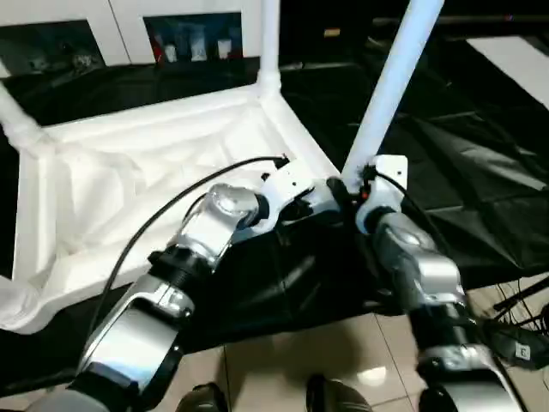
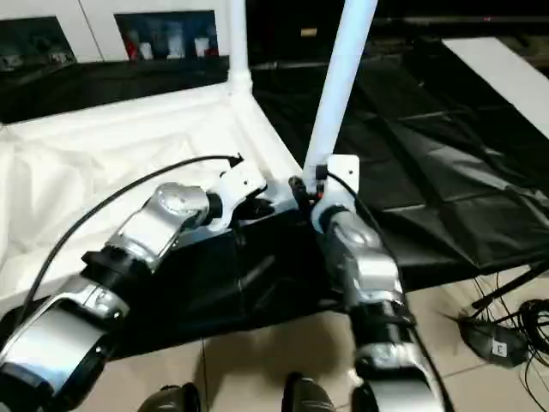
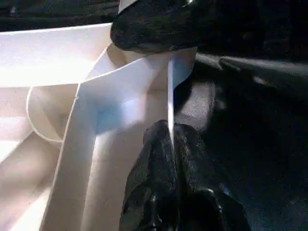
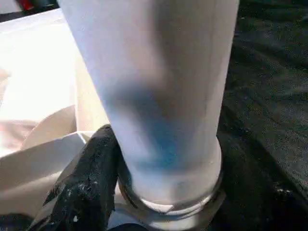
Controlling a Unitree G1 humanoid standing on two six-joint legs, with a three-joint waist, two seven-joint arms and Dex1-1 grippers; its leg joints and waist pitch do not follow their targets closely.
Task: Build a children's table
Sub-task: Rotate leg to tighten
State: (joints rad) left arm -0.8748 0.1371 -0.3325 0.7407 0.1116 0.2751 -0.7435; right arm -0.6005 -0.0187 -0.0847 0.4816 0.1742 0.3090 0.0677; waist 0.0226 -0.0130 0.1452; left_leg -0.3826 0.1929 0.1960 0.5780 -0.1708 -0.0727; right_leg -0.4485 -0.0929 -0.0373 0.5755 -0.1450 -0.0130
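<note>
The table top and its legs are showing plain white; black sheeting is covering the counter; silver forearms are ending in black fingers.

A black sheet covers the worktop under and beyond the claws. A flat white panel lies well beyond the right claw. Cables trail on the tiled floor below it. White cabinets stand behind.
</note>
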